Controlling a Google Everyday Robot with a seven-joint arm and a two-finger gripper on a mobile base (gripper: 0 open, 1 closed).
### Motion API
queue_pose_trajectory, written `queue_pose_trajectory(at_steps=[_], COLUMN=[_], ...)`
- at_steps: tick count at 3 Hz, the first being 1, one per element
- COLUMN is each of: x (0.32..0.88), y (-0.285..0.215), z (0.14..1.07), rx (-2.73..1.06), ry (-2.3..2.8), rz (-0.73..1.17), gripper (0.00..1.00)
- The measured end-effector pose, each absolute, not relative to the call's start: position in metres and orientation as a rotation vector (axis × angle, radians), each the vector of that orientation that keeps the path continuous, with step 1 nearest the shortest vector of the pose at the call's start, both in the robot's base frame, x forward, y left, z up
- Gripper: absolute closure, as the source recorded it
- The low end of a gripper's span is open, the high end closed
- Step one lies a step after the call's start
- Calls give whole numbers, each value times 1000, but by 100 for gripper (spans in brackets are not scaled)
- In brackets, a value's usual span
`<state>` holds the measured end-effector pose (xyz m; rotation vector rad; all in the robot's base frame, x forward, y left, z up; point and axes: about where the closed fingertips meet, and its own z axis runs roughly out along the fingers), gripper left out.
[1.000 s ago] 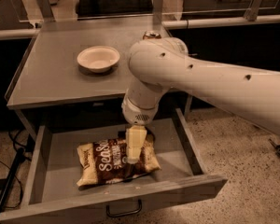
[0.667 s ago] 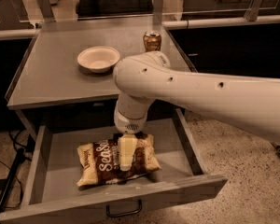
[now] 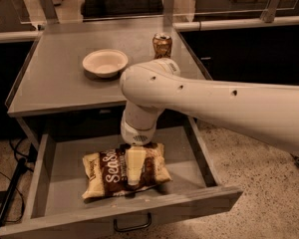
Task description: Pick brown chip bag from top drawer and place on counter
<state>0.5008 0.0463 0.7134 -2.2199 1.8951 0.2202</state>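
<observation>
Camera view: one brown chip bag [image 3: 108, 174] lies in the one open top drawer [image 3: 185, 169], pincer [image 3: 134, 175] at its centre; pincer state cannot be told. One bowl [image 3: 105, 62] and one can [image 3: 162, 45] stand on the surface [image 3: 60, 89].

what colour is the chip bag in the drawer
Chip bag: dark brown, cream ends; gripper over it, camera view.

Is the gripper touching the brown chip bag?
Cannot tell. The camera view shows the gripper directly over the brown chip bag, hiding any gap or contact.
</observation>
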Motion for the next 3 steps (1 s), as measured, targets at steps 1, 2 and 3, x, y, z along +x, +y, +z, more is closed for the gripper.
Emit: queue_pose_trajectory(at_steps=[1,2,3], x=[492,490,491], y=[50,48,42], z=[682,657,639], rx=[-2262,-2295,-2287], ry=[1880,1861,1860], rz=[273,287,306], gripper=[0,0,0])
